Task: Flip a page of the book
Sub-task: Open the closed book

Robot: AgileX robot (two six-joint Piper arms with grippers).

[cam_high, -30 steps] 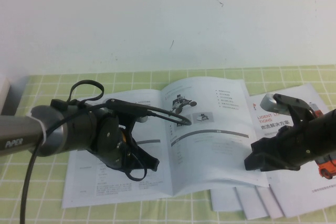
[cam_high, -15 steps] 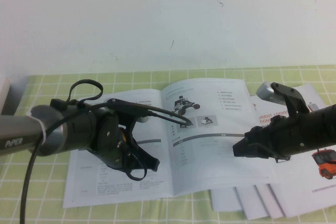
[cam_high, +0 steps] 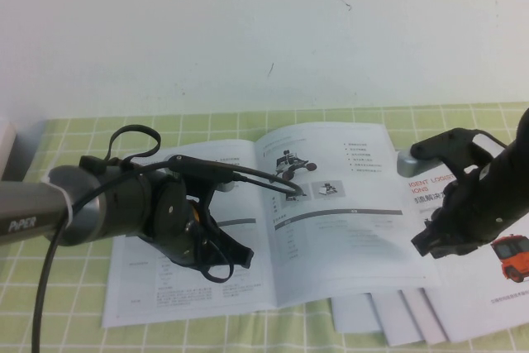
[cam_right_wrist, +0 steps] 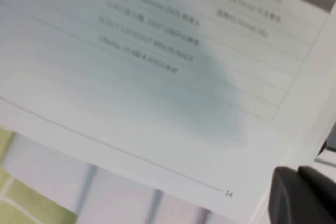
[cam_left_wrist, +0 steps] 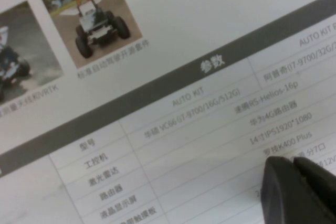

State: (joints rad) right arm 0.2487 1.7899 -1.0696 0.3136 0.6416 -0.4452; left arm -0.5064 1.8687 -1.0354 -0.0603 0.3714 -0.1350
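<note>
1. The book (cam_high: 273,221) lies open on the green checked tablecloth (cam_high: 66,134), in the middle of the table, its spine running from the far edge toward the robot
2. The page (cam_high: 347,221) is the right-hand leaf, bowed up from the spine, printed with a small rover photo near the top and a grey bar across the middle
3. Loose white sheets (cam_high: 463,287) with an orange vehicle lie to the right of the book, partly tucked under its right edge
4. The left gripper (cam_high: 227,258) hangs low over the left-hand leaf, near the spine; in the left wrist view its dark fingertips (cam_left_wrist: 302,192) sit pressed together just above the printed table, with nothing between them
5. The right gripper (cam_high: 423,244) hovers at the page's outer right edge, above where the book overlaps the loose sheets
6. In the right wrist view its dark fingertips (cam_right_wrist: 302,195) are clenched together beside the page's lower corner; whether they pinch the paper edge cannot be told
7. A white wall (cam_high: 248,31) stands behind the table
</note>
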